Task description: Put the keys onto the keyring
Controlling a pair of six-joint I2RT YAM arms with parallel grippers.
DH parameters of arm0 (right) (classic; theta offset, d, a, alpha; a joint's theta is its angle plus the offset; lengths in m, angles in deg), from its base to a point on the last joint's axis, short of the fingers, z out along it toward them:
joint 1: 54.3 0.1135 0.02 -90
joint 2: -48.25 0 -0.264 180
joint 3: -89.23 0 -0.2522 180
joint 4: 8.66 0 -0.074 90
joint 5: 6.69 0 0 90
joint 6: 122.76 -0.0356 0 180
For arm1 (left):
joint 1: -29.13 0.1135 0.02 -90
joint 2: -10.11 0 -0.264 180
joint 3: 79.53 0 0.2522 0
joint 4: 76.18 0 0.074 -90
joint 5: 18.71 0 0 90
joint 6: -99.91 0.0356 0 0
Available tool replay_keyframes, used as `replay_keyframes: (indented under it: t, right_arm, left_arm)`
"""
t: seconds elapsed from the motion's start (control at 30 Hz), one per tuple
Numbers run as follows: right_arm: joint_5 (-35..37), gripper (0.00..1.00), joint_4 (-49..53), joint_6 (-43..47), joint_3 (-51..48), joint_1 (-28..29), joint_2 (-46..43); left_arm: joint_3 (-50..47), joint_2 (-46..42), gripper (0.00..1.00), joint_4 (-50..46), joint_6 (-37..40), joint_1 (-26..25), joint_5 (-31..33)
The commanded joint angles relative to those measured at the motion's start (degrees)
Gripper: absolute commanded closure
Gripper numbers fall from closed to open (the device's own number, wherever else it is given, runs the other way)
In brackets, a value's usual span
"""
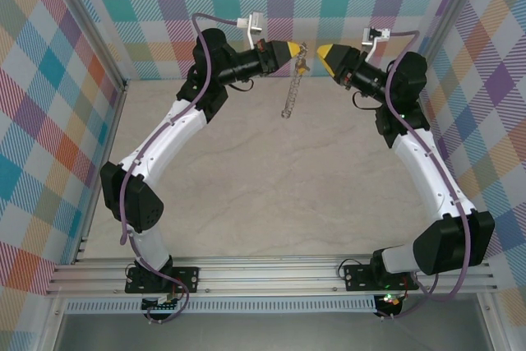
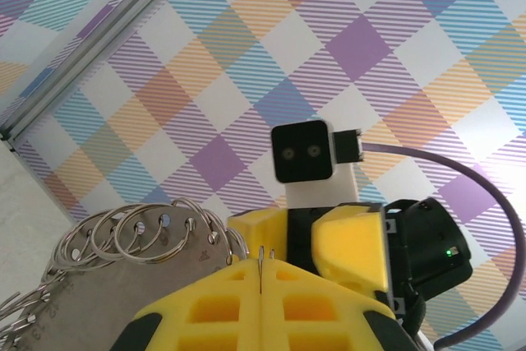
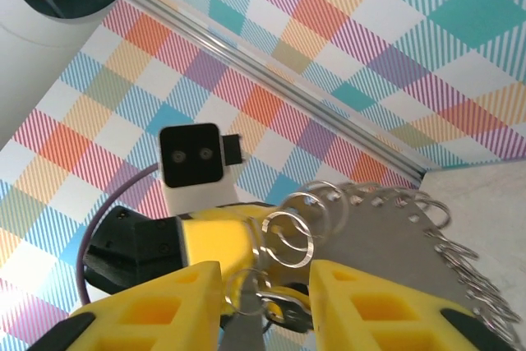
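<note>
Keyring hangs stiff, a flat grey metal plate with wire rings along its rim, from my left jaws over the far side of the pale, marbled desk (its lower end is free). My left jaws are clamped together on it, pocketed yellow blocks meeting at a seam. My right jaws stand apart just beside, thin round wire loops just beyond their tips; neither side touches them. Further loops are cut off at my wrist view's edge.

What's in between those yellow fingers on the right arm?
Nothing; the small wire loops of the keyring sit beyond the open gap of the right gripper. Anything deeper is hidden behind those loops.
</note>
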Motion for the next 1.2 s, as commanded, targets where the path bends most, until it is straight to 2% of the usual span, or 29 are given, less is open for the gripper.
replay_keyframes:
  t: [0.0,0.37,0.67,0.93,1.17]
  right_arm:
    - [0.7,0.67,-3.54,-0.83,2.46,0.79,0.1]
    - [0.68,0.65,-3.38,-0.57,4.38,2.93,2.25]
    - [0.07,0.67,-2.69,0.0,4.86,4.29,3.3]
    - [-0.45,0.74,-2.77,0.13,4.95,4.86,3.57]
    - [-0.87,0.71,-2.55,0.31,4.95,5.38,3.92]
  left_arm:
    - [-0.33,-2.26,1.0,4.4,-0.88,-0.56,-0.41]
    - [-0.28,-2.32,1.0,4.42,-1.03,-0.63,-0.23]
    - [-0.13,-2.42,1.0,4.51,-0.94,-0.62,-0.05]
    - [-0.28,-2.5,1.0,4.51,-0.95,-0.63,0.13]
    - [-0.28,-2.51,1.0,4.68,-0.95,-0.63,0.12]
